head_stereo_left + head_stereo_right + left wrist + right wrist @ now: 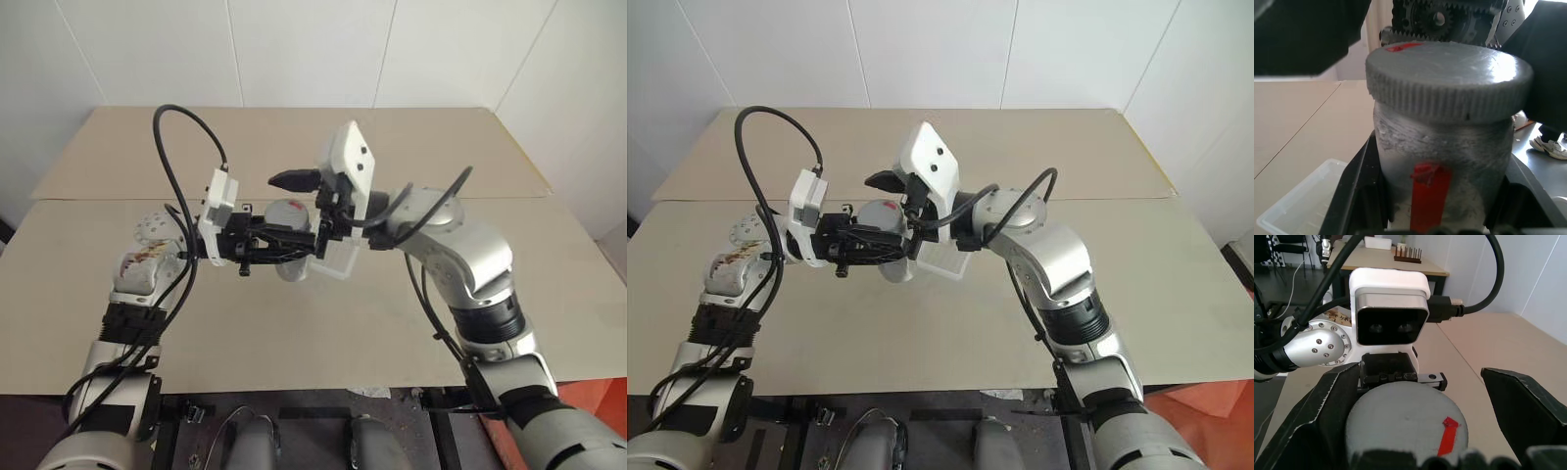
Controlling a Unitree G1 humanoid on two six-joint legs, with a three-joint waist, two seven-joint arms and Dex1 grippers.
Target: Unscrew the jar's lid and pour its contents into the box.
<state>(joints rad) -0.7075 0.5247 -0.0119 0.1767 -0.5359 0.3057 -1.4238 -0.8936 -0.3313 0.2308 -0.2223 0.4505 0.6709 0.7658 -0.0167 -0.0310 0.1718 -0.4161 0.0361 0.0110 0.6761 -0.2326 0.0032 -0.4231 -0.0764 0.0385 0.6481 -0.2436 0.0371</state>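
The jar [1442, 161], frosted clear plastic with a red mark on its side, hangs upright above the table with my left gripper [1440, 218] shut on its body. The grey lid [1408, 426] is on the jar and carries a red mark on top. My right gripper [1420, 416] stands open, one black finger [1322, 421] on each side of the lid, apart from its rim. The box [333, 259], a shallow translucent white tray, lies on the table just beneath and to the right of the jar. The jar's frosted wall hides the contents.
Both arms meet over the middle of a beige table [294, 343], which has a seam [98, 200] running across it. The table's front edge [294, 390] is close to me, with dark floor below. A white wall stands behind.
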